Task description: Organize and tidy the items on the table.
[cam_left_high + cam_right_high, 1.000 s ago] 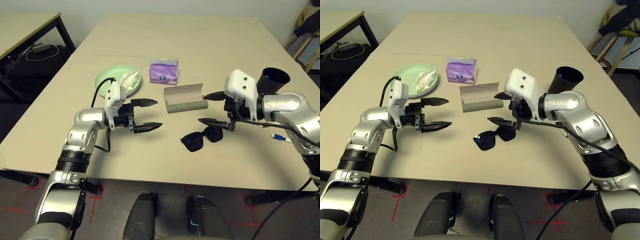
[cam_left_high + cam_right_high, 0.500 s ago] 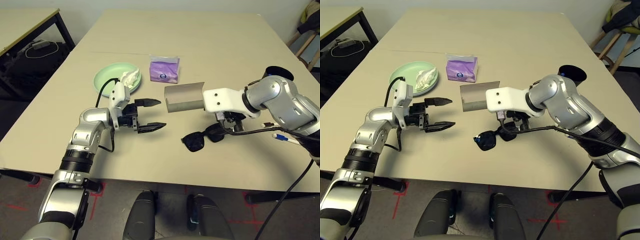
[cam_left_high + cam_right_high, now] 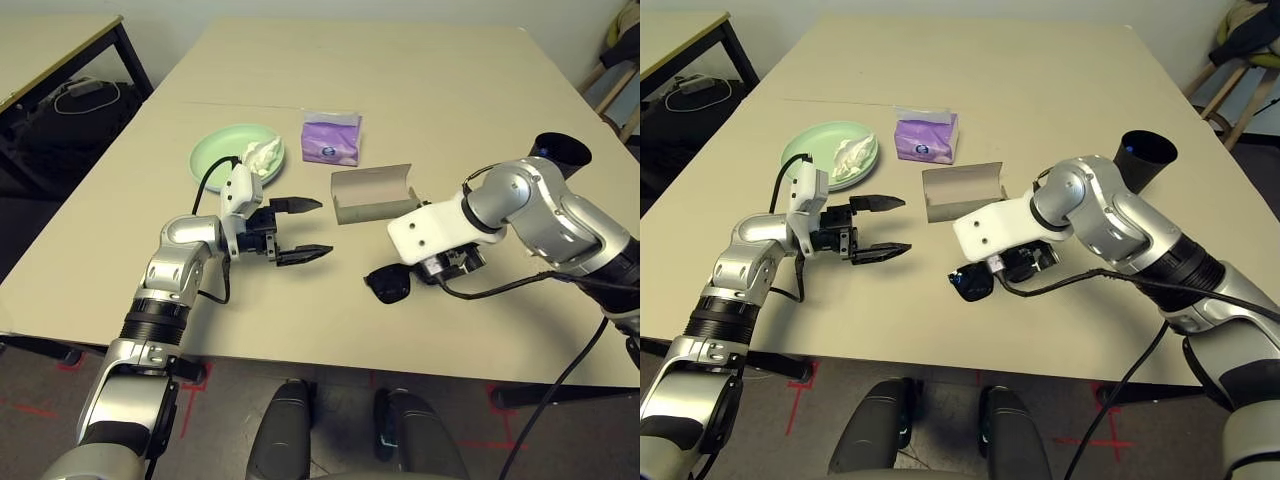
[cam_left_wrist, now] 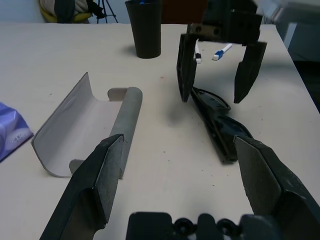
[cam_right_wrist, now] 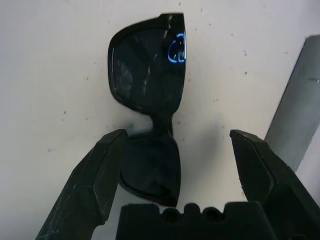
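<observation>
Nearest us on the table, folded black sunglasses lie flat, their long axis running from the near left toward the far right. Our right gripper points down over them with its jaws spread wide, one finger on each side of the frame, gripping nothing. To the left, our left gripper hangs level above the bare tabletop, aimed toward the sunglasses, its jaws also wide apart and empty.

Just beyond the sunglasses, the grey glasses case lies open like a trough with nothing inside, its long axis running left to right. Farther left, a pale green plate holds a crumpled white tissue at its right edge. A purple tissue pack sits behind the case. At the far right stands a black cup with something blue inside.
</observation>
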You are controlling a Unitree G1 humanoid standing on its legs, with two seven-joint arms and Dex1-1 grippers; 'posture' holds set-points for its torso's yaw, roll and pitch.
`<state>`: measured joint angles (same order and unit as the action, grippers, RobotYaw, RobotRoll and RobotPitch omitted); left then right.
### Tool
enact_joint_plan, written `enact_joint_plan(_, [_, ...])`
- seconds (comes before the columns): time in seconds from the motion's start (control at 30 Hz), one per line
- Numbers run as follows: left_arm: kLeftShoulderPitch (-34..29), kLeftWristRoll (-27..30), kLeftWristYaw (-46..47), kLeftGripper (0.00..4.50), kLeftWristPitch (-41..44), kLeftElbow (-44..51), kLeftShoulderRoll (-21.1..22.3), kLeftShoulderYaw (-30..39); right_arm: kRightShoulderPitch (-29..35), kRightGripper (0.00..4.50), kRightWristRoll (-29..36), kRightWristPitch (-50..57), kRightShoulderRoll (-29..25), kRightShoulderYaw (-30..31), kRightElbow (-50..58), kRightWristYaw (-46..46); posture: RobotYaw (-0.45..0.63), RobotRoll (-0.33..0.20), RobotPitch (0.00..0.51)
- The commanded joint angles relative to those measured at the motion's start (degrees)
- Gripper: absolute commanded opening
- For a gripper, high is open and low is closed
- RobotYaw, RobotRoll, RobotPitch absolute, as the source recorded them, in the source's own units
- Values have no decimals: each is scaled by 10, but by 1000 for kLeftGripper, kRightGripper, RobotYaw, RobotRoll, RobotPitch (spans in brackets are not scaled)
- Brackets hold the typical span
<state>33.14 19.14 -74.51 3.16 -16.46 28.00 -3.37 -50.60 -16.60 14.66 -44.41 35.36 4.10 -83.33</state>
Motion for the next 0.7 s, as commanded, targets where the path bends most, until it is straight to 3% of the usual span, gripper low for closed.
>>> enact_joint_plan(0.03, [-12, -1, -5, 4448, -1, 13, 4, -9, 8, 4500, -10, -6, 6, 4, -7, -7, 244, 0, 139])
enact_joint_plan(0.7, [-28, -5, 4, 4448, -1, 33, 8, -9, 12, 4500, -42, -44, 29, 3, -50, -19, 267, 0, 140])
